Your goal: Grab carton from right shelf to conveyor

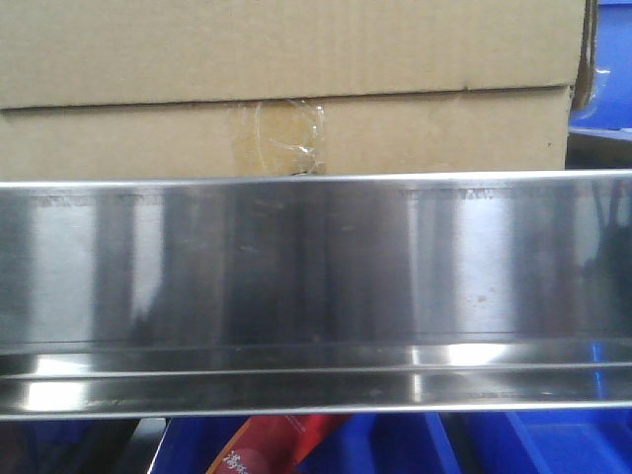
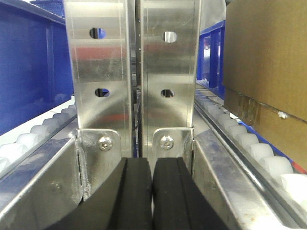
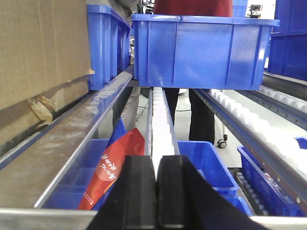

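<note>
Right shelf [image 1: 316,276] rollers [image 2: 252,151]: wrist views only

Matt corrugated brown cardboard carton [image 1: 444,133], glossy brushed-steel right shelf [image 1: 316,267], smooth blue plastic bin [image 3: 201,52].

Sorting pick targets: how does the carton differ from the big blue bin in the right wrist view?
The carton is brown corrugated cardboard with peeling tape; the blue bin is ribbed plastic. The carton sits near, at left; the bin stands farther back, centre. Only the carton rests on the shelf.

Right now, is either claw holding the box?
No: left claw and right claw are shut and empty; the box sits on the shelf.
</note>
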Controlling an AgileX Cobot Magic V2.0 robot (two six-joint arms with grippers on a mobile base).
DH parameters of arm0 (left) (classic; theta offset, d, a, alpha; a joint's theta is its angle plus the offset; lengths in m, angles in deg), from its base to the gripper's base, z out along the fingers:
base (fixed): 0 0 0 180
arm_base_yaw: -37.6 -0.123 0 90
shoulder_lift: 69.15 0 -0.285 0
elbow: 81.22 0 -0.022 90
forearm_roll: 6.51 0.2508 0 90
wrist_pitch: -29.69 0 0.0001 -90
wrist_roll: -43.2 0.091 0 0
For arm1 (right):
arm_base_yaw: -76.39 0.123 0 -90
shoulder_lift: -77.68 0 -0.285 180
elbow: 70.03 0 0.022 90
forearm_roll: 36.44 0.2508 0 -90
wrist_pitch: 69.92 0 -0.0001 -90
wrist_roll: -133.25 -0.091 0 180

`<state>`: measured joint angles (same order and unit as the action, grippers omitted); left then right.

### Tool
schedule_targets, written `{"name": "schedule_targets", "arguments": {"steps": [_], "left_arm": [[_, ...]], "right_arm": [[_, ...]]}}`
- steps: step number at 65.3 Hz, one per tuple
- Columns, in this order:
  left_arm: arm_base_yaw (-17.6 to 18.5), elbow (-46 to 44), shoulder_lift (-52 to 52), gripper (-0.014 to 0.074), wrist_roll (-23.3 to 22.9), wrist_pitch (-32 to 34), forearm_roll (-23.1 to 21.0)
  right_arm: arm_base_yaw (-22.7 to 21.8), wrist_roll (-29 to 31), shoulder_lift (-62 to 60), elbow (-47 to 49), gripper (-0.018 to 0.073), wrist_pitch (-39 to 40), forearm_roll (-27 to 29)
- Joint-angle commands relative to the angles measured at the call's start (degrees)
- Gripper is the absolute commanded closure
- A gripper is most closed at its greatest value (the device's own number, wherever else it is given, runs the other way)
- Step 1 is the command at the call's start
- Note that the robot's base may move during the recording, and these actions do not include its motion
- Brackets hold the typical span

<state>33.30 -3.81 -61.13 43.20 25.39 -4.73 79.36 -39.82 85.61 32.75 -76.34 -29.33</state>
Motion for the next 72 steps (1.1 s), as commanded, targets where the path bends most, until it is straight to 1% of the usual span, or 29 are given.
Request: {"name": "schedule_targets", "arguments": {"steps": [1, 50, 67, 72], "left_arm": [[0.02, -0.2, -0.23, 0.0582, 0.0, 0.98, -0.52], [0.02, -0.2, -0.23, 0.0582, 0.0, 1.08, -0.52], [0.02, -0.2, -0.23, 0.0582, 0.0, 4.73, -0.52], [0.02, -0.2, -0.23, 0.0582, 0.0, 4.98, -1.78]], "right_arm": [[0.14, 0.21, -0.14, 0.01, 0.0627, 0.88, 0.21], [0.14, 0.21, -0.14, 0.01, 0.0627, 1.09, 0.21], [0.14, 0.21, -0.14, 0.01, 0.0627, 3.17, 0.21], [0.14, 0.21, -0.14, 0.01, 0.0627, 4.81, 0.21]]}}
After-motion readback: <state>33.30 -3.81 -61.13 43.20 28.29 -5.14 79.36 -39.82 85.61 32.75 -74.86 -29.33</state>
